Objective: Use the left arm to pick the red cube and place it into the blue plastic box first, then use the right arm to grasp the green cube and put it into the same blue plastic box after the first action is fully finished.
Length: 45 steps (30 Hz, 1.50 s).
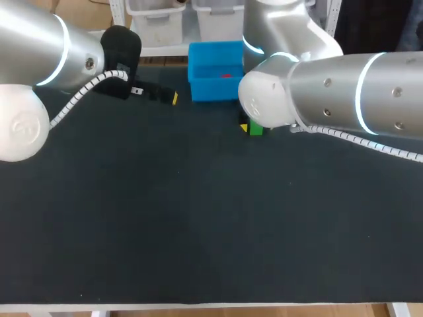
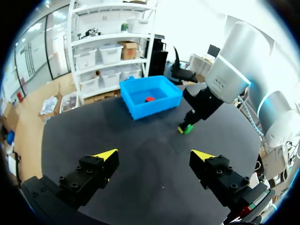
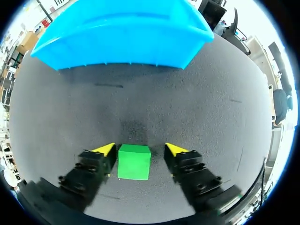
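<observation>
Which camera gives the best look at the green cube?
The right wrist view: the green cube sits large between the right gripper's open fingers. The head view shows only a sliver beside the right arm; the left wrist view shows it small.

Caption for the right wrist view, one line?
Open right gripper straddles the green cube on the black table, blue plastic box ahead.

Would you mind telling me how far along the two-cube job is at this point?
Done: the red cube lies inside the blue plastic box, and the left end effector is open, away from it. In hand: the right end effector, open, straddles the green cube on the table. Left: closing on it, lifting it and placing it in the box.
</observation>
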Available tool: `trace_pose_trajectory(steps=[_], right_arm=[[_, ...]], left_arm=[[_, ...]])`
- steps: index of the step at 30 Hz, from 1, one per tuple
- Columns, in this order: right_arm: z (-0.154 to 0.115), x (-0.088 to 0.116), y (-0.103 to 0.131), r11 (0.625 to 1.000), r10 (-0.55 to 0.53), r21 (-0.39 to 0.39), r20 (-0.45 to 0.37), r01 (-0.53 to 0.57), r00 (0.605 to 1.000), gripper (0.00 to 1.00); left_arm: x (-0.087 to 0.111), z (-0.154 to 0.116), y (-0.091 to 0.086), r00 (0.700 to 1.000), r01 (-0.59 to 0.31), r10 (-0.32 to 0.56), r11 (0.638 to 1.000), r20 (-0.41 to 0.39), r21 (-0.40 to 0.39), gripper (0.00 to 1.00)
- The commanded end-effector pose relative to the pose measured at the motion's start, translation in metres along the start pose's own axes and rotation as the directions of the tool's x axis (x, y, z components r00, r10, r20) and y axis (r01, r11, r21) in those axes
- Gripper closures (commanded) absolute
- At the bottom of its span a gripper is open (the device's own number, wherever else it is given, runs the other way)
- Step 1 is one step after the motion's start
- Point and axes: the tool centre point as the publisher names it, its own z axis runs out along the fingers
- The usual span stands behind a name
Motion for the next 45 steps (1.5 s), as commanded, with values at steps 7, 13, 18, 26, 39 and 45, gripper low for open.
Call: trace_pose_trajectory(steps=[7,13,18,26,39,45], right_arm=[[-0.005,0.007,-0.004,1.000,0.005,-0.006,-0.006,-0.005,1.000,1.00],[-0.034,0.004,-0.005,1.000,0.008,0.013,0.011,-0.008,1.000,1.00],[-0.078,-0.006,-0.004,1.000,0.007,0.024,0.072,-0.009,0.997,1.00],[-0.134,-0.026,-0.001,1.000,0.007,0.015,0.159,-0.009,0.987,1.00],[-0.154,-0.047,0.012,0.991,0.061,-0.130,0.303,-0.022,0.951,1.00],[-0.155,-0.052,0.017,0.983,0.073,-0.182,0.424,0.006,0.903,1.00]], left_arm=[[0.000,0.000,0.002,1.000,-0.002,0.002,1.000,0.002,0.008,0.00],[0.000,0.000,0.002,1.000,-0.002,0.002,1.000,0.002,0.008,0.00],[0.000,0.000,0.002,1.000,-0.002,0.002,1.000,0.002,0.008,0.00],[0.000,0.000,0.002,1.000,-0.002,0.002,1.000,0.002,0.008,0.00],[0.000,0.000,0.002,1.000,-0.002,0.002,1.000,0.002,0.008,0.00],[0.000,0.000,0.002,1.000,-0.002,0.002,1.000,0.002,0.008,0.00]])
